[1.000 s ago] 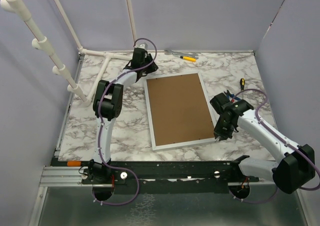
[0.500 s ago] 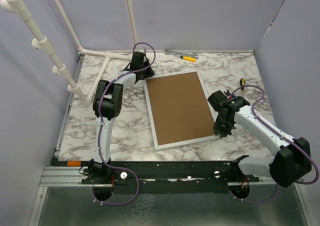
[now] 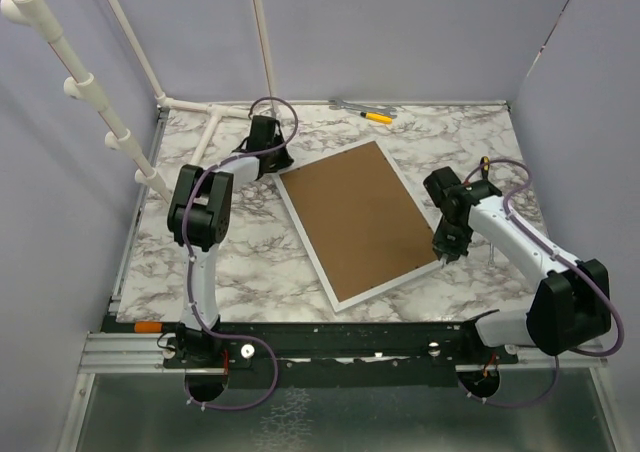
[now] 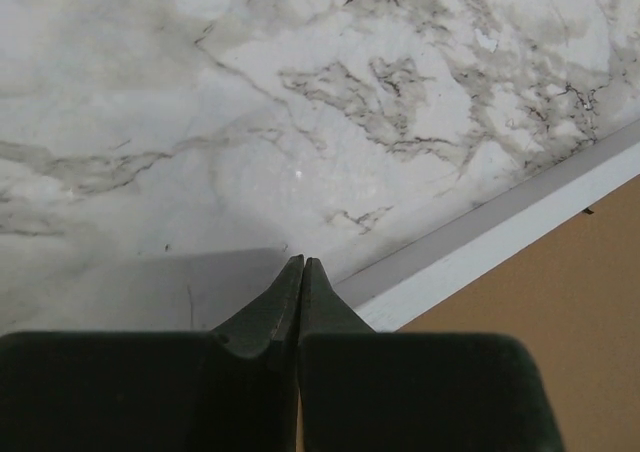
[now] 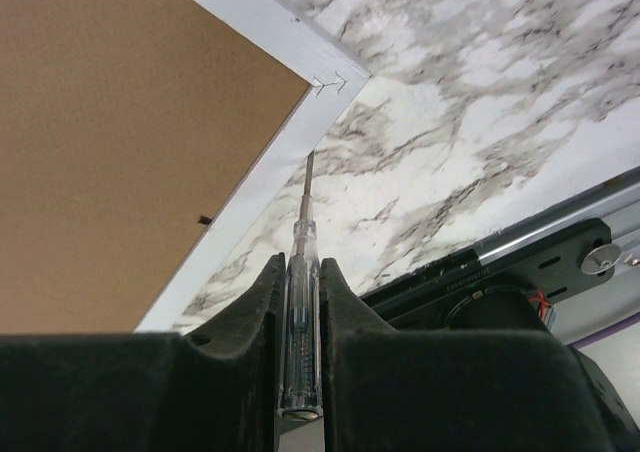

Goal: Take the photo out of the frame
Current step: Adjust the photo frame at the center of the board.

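Right wrist alone reveals right pincer [image 5: 300, 265] pinching a clear screwdriver [image 5: 303, 238]; left pincer [image 4: 301, 268] pressed together.

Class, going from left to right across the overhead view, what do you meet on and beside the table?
White pipe rack → left gripper → frame, brown back up → right gripper, shut on a screwdriver.

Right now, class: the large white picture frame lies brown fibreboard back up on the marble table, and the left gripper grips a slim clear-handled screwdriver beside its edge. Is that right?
No: the right gripper grips the clear-handled screwdriver, as the right wrist view shows. The white frame does lie back up.
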Motion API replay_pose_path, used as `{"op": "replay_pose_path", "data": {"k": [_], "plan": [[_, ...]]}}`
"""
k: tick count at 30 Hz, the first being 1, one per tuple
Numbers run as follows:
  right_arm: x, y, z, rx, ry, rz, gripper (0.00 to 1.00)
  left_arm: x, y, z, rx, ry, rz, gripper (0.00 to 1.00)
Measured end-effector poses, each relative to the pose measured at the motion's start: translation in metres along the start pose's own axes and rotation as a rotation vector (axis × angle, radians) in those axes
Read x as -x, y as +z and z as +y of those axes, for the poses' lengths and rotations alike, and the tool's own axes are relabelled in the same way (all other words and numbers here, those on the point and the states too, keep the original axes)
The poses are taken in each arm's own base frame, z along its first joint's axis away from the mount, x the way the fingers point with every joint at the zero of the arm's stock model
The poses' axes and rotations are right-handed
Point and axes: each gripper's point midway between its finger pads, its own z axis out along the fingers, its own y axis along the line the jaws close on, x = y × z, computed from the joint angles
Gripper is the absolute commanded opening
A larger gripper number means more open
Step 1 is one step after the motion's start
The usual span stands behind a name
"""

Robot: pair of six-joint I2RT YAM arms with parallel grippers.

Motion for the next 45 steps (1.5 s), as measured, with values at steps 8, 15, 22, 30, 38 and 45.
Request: {"op": "replay_pose_path", "data": {"k": [8,15,22,30,38,45], "plan": [[0.016,0.005,0.002,0.000,-0.022,0.004,0.00,-0.031,-0.043,0.024,0.090,-0.098,0.010,0.00],[0.050,0.012,0.014,-0.023,-0.028,-0.022,0.00,-0.057,-0.085,0.042,0.144,-0.189,-0.008,0.00],[0.098,0.022,0.029,0.020,0.025,-0.091,0.01,-0.078,-0.124,0.049,0.154,-0.223,-0.016,0.00],[0.133,0.028,0.048,0.047,0.017,-0.143,0.01,-0.108,-0.145,0.055,0.157,-0.217,0.009,0.00],[0.163,0.021,0.062,0.089,0.038,-0.212,0.01,-0.155,-0.163,0.041,0.120,-0.165,0.083,0.00],[0.181,0.010,0.077,0.128,0.067,-0.262,0.01,-0.180,-0.178,0.028,0.095,-0.136,0.143,0.00]]}}
